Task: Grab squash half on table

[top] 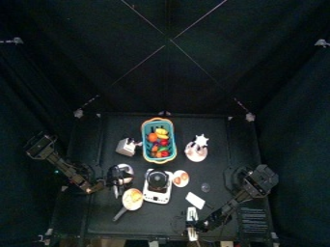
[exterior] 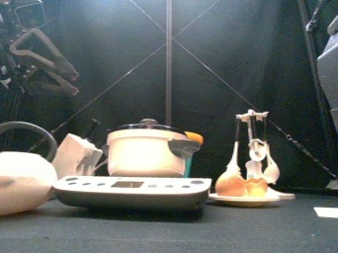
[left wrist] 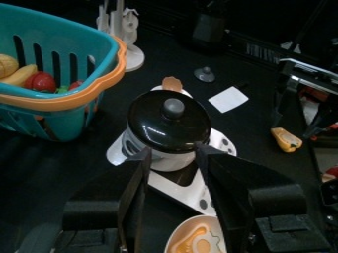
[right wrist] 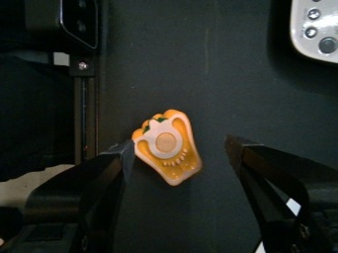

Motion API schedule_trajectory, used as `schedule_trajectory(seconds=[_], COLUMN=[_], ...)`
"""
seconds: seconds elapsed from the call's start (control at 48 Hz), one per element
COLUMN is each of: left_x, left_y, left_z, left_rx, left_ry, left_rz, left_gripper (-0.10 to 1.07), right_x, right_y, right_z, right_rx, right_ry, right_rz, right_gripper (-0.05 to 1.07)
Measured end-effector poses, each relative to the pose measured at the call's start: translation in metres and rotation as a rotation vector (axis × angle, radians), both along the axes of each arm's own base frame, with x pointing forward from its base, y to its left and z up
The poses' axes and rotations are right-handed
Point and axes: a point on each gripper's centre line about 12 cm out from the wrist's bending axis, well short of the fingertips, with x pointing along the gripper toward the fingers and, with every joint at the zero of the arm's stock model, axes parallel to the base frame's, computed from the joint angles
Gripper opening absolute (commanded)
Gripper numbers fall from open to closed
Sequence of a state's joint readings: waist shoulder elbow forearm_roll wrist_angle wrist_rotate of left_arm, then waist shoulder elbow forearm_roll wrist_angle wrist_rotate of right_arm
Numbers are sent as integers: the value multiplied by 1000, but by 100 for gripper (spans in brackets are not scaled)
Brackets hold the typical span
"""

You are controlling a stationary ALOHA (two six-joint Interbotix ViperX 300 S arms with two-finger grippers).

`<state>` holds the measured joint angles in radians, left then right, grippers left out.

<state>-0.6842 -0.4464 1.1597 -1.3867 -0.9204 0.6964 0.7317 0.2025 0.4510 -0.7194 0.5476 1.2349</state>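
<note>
The squash half (right wrist: 169, 146) is orange with a pale middle and a green stem end. It lies flat on the black table near the front edge, and is hidden under my right gripper in the top view (top: 194, 231). My right gripper (right wrist: 177, 166) hangs right above it, jaws open with one on each side, not touching it; in the top view it is at the front right (top: 200, 225). My left gripper (left wrist: 189, 210) is open and empty to the left of the cooker (left wrist: 168, 121), left of the middle in the top view (top: 120, 178).
A white cooker with a pot (top: 157, 185) stands in the middle. Behind it are a teal fruit basket (top: 143, 127) and a utensil rack (top: 198, 147). A small pan (top: 131, 199), a plate (top: 180, 178) and a white card (top: 195, 200) lie around the cooker.
</note>
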Motion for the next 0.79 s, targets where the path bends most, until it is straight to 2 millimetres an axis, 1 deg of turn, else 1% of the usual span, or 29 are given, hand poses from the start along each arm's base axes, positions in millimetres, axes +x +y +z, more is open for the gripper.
schedule_trajectory(seconds=[0.083, 0.208, 0.417, 0.479, 0.521, 0.667, 0.792], left_x=[0, 0, 0, 0, 0, 0, 0], left_y=[0, 1, 1, 1, 1, 1, 1], left_z=[0, 0, -1, 0, -1, 0, -1], left_rx=[0, -1, 0, 1, 0, 1, 0], left_ry=[0, 1, 2, 1, 2, 1, 2], left_rz=[-2, 2, 3, 2, 3, 4, 5], left_gripper=[80, 80, 80, 80, 80, 80, 80], right_x=[1, 3, 11, 15, 16, 15, 14], right_y=[1, 0, -12, -17, -20, -22, -24], right_z=[0, -9, -26, -27, -28, -30, -29], right_rx=[10, 4, -19, -20, -21, -22, -36], right_ry=[-4, 10, 37, 40, 41, 47, 48], right_rz=[7, 7, -25, -40, -45, -50, -53], right_gripper=[101, 101, 99, 97, 93, 81, 74])
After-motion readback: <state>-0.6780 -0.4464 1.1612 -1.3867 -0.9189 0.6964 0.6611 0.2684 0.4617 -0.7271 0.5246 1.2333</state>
